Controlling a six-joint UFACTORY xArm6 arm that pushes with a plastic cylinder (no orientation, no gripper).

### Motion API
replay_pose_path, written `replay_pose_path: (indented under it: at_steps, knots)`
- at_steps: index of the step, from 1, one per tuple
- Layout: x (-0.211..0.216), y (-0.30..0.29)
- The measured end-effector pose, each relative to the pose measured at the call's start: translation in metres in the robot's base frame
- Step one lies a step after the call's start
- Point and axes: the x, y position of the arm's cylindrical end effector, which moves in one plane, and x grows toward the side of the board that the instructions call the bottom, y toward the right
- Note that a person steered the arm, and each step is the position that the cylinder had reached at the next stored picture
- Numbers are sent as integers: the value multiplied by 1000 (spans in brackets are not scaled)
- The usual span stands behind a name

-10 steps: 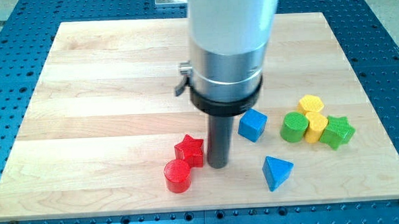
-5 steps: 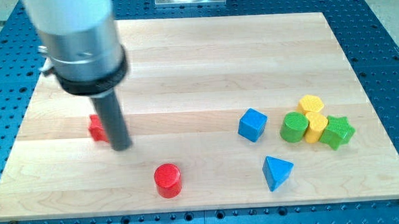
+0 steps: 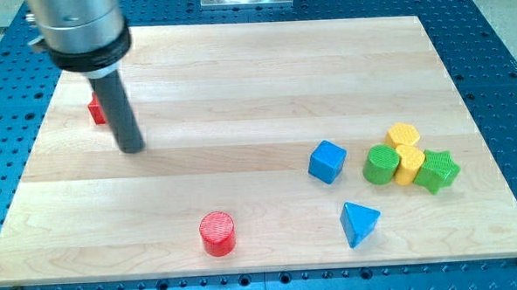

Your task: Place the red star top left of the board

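The red star (image 3: 96,109) lies near the board's left edge in the upper left part, mostly hidden behind my rod. My tip (image 3: 132,149) rests on the board just below and to the right of the star, close to it; whether they touch I cannot tell. A red cylinder (image 3: 217,232) stands near the bottom edge, left of centre.
A blue cube (image 3: 326,161) and a blue triangular block (image 3: 359,223) sit right of centre. A green cylinder (image 3: 382,165), two yellow blocks (image 3: 404,136) (image 3: 410,165) and a green star (image 3: 438,169) cluster at the right. The wooden board (image 3: 238,67) lies on a blue perforated table.
My tip moved left and somewhat up into the board's left part. The red star moved with it, up and to the left. The other blocks stayed put.
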Motion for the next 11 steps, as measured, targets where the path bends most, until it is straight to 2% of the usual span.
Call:
replay_pose_path:
  at_steps: [1, 2, 3, 4, 5, 7, 8, 9, 10, 11]
  knots:
    - [-36, -22]
    - [-104, -22]
    - [-113, -13]
    - [-82, -16]
    - [-92, -45]
    - [-154, -24]
    - [-152, 6]
    - [-186, 36]
    - [-216, 38]
    - [-203, 20]
